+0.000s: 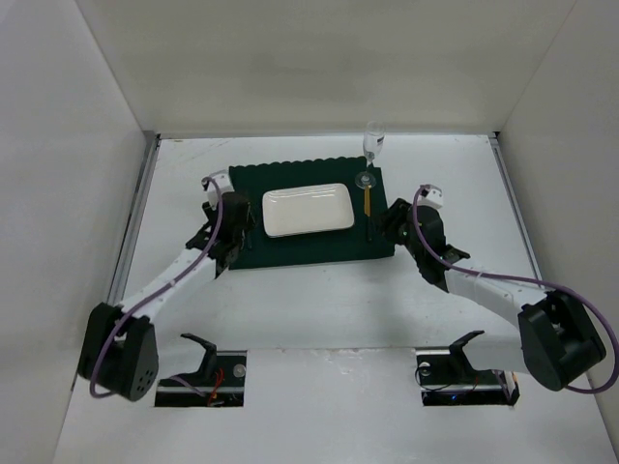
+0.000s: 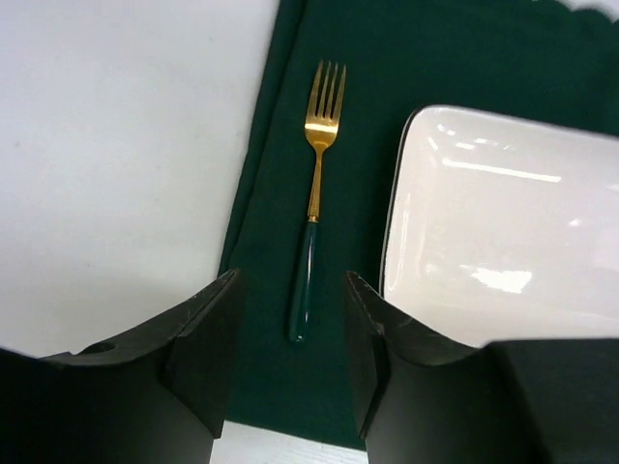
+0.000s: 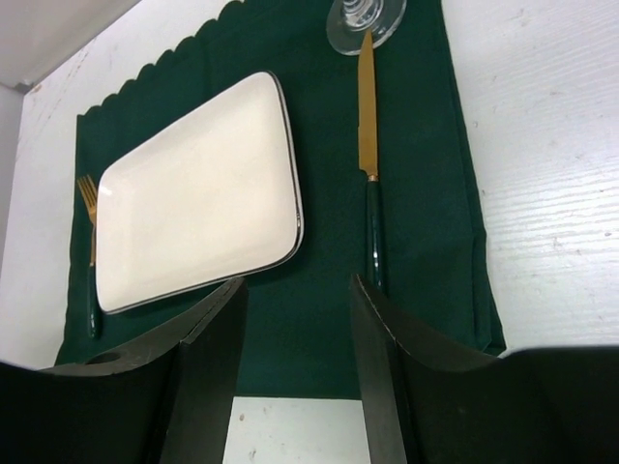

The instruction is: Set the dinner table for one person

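The white dinner table point(image 1: 319, 300) holds a dark green scallop-edged placemat point(image 1: 309, 249). On the placemat lies a white rectangular plate point(image 1: 308, 210). A gold knife with a green handle point(image 1: 368, 205) lies to the plate's right, and a clear wine glass point(image 1: 372, 145) stands at its far end. A gold fork with a green handle point(image 2: 314, 193) lies left of the plate point(image 2: 503, 222); in the top view my left arm hides it. My left gripper point(image 2: 290, 280) is open and empty above the placemat's near left edge, just behind the fork's handle. My right gripper point(image 3: 295, 282) is open and empty above the near right edge, right of the knife handle point(image 3: 372, 242).
White walls close in the table on the left, right and far sides. Metal edge strips run along the left point(image 1: 145, 193) and right point(image 1: 508, 193). Two black hook-shaped stands point(image 1: 201, 346) point(image 1: 462, 343) sit at the near edge by the arm bases.
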Controlling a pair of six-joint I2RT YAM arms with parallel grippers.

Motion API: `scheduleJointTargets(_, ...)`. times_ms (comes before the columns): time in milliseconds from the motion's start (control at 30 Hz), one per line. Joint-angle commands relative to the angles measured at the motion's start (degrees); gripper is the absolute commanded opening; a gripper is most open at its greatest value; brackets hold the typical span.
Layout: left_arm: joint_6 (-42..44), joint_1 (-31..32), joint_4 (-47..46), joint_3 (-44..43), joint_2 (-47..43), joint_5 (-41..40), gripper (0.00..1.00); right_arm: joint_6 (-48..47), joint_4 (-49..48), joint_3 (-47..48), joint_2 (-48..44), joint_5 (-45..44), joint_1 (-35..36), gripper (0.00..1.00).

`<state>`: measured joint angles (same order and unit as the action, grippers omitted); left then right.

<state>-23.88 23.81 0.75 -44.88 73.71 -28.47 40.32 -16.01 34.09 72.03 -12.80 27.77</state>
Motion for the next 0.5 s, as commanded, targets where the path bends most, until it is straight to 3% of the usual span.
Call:
scheduleJointTargets(0, -6.6, -1.4, -1.4, 4.6, -7.3, -1.9, 0.43, -0.2, -3.8, -0.9, -1.1, -3.2, -0.6, 0.52)
scheduleJointTargets(67, -10.7, -3.3, -0.7, 8.1, -12.0, -2.5, 0.43, 0.3, -4.3, -1.6, -1.8, -3.5, -1.2, 0.47)
scheduleJointTargets(100, -12.3, -4.2, -0.5, 9.7, -13.8, -2.6, 0.43, 0.6, -4.7, -2.0, -2.2, -3.5, -1.4, 0.40)
scheduleJointTargets(167, -16.1, -6.8, 0.3, 13.5, -18.1, -2.4, 0.45, 1.0, -4.9, -2.8, -3.3, -3.6, -2.8, 0.15)
scheduleJointTargets(200, -17.7, -8.3, 1.0, 15.6, -20.7, -2.4, 0.45, 1.6, -4.7, -3.3, -4.0, -3.8, -3.6, 0.10)
scheduleJointTargets(333, -21.0, -12.5, 2.7, 22.8, -29.8, -3.1, 0.47, 4.8, -5.2, -6.5, -8.2, -4.0, -7.6, 0.09)
scheduleJointTargets(467, -22.6, -13.9, 6.1, 25.0, -34.0, -3.2, 0.51, 5.7, -5.8, -7.7, -8.4, -5.5, -9.4, 0.21)
